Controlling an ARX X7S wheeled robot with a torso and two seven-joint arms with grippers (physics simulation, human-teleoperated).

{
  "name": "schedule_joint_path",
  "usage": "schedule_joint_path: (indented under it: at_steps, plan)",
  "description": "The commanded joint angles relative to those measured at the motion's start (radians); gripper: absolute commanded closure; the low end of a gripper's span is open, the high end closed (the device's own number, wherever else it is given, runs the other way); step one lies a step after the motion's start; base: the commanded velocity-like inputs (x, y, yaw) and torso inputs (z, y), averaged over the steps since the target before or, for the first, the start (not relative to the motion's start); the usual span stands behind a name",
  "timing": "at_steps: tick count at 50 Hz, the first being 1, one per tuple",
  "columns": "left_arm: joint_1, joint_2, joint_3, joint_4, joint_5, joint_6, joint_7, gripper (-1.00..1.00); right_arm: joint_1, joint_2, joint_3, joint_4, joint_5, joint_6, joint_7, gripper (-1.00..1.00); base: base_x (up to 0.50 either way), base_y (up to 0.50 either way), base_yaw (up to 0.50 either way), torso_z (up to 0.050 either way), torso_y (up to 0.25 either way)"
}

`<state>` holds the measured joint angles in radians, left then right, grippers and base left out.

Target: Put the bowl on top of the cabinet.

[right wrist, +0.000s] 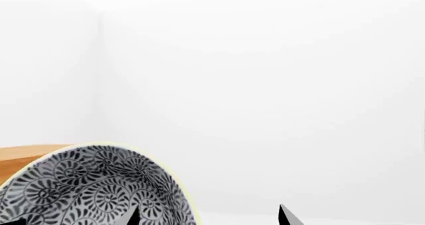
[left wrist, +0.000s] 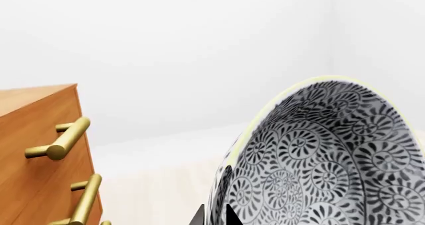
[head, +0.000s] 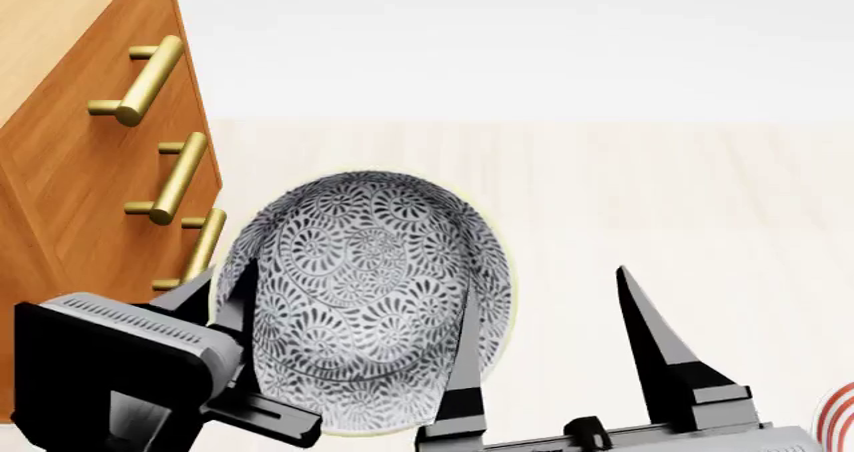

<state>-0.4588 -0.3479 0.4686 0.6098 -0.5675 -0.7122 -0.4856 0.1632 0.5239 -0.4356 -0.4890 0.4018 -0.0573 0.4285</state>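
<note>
Two grippers in play, one bowl (head: pixel 367 292) — we hold it tilted on edge, lifted beside the cabinet (head: pixel 80 162), its rim close to the brass handles (head: pixel 167 177).

Risks from here, as we judge them:
- Rim pinch on a deep, steeply tilted bowl — it could pivot or slip out if we swing fast.
- Bowl sits just beside the handles; a sideways move before we gain height could clip one.
- Set down tilted, it could roll off the cabinet top.

Left gripper (head: pixel 234 302) is clamped on the bowl's rim: in the left wrist view one dark finger sits inside the wall, one outside. Right gripper (head: pixel 547 322) is spread, grasping nothing; its near finger shows against the bowl's right side, and we can't tell if it touches. Red-ringed plate (head: pixel 838 417) peeks in at the far right.
</note>
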Motion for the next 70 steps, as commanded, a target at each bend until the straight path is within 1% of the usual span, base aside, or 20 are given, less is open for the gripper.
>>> schedule_joint_path:
  at_steps: [1,8,13,20,22,23,26,34,40,45,50,56,63,65,66,70]
  plan:
    - [-0.08,0.042,0.027,-0.051,0.023,-0.033,-0.011,1.0,-0.056,0.023,0.039,0.013,0.035,-0.082,-0.017,-1.0,0.0,0.0,0.0,0.0,0.0]
    - [-0.134,0.069,0.061,-0.089,0.04,-0.069,-0.022,1.0,-0.101,0.024,0.069,0.059,0.064,-0.172,-0.045,-1.0,0.0,0.0,0.0,0.0,0.001]
    - [-0.181,0.096,0.093,-0.146,0.061,-0.089,-0.027,1.0,-0.119,0.019,0.09,0.103,0.12,-0.234,-0.081,-1.0,0.0,0.0,0.0,0.0,0.0]
    - [-0.226,0.114,0.121,-0.189,0.081,-0.117,-0.036,1.0,-0.138,0.005,0.116,0.17,0.181,-0.305,-0.124,-1.0,0.0,0.0,0.0,0.0,0.0]
    - [-0.246,0.117,0.129,-0.197,0.088,-0.129,-0.041,1.0,-0.144,-0.01,0.125,0.208,0.182,-0.336,-0.134,-1.0,0.0,0.0,0.0,0.0,0.0]
    - [-0.258,0.118,0.138,-0.202,0.102,-0.133,-0.049,1.0,-0.159,-0.041,0.144,0.237,0.12,-0.381,-0.108,-1.0,0.0,0.0,0.0,0.0,0.0]
    - [-0.277,0.123,0.145,-0.222,0.109,-0.141,-0.049,1.0,-0.165,-0.044,0.143,0.274,0.184,-0.407,-0.152,-1.0,0.0,0.0,0.0,0.0,0.0]
    - [-0.335,0.139,0.164,-0.29,0.121,-0.165,-0.044,1.0,-0.155,-0.08,0.151,0.386,0.234,-0.466,-0.215,-1.0,0.0,0.0,0.0,0.0,0.001]
    - [-0.42,0.157,0.173,-0.345,0.121,-0.23,-0.038,1.0,-0.169,-0.116,0.165,0.481,0.302,-0.536,-0.285,-1.0,0.0,0.0,0.0,0.002,0.0]
    - [-0.466,0.173,0.182,-0.352,0.122,-0.283,-0.053,1.0,-0.162,-0.137,0.173,0.539,0.343,-0.563,-0.325,-1.0,0.0,0.0,0.0,0.0,0.0]
    - [-0.498,0.189,0.184,-0.333,0.119,-0.335,-0.076,1.0,-0.164,-0.133,0.178,0.523,0.356,-0.558,-0.318,-1.0,0.0,0.0,0.0,0.0,0.0]
    - [-0.567,0.211,0.196,-0.319,0.11,-0.427,-0.093,1.0,-0.16,-0.137,0.175,0.53,0.363,-0.553,-0.323,-1.0,0.0,0.0,0.0,0.0,0.002]
    - [-0.666,0.237,0.163,-0.369,0.081,-0.51,-0.078,1.0,-0.142,-0.143,0.166,0.551,0.366,-0.541,-0.334,-1.0,0.0,0.0,0.0,0.0,0.0]
    - [-0.68,0.239,0.156,-0.372,0.067,-0.518,-0.065,1.0,-0.141,-0.142,0.165,0.552,0.369,-0.539,-0.336,-1.0,0.0,0.0,0.0,0.0,0.0]
    - [-0.693,0.25,0.119,-0.389,0.036,-0.528,-0.042,1.0,-0.137,-0.142,0.163,0.556,0.376,-0.534,-0.342,-1.0,0.0,0.0,0.0,0.0,0.0]
    - [-0.735,0.254,0.114,-0.425,0.033,-0.54,-0.034,1.0,-0.14,-0.14,0.162,0.551,0.374,-0.533,-0.341,-1.0,0.0,0.0,0.0,0.0,0.0]
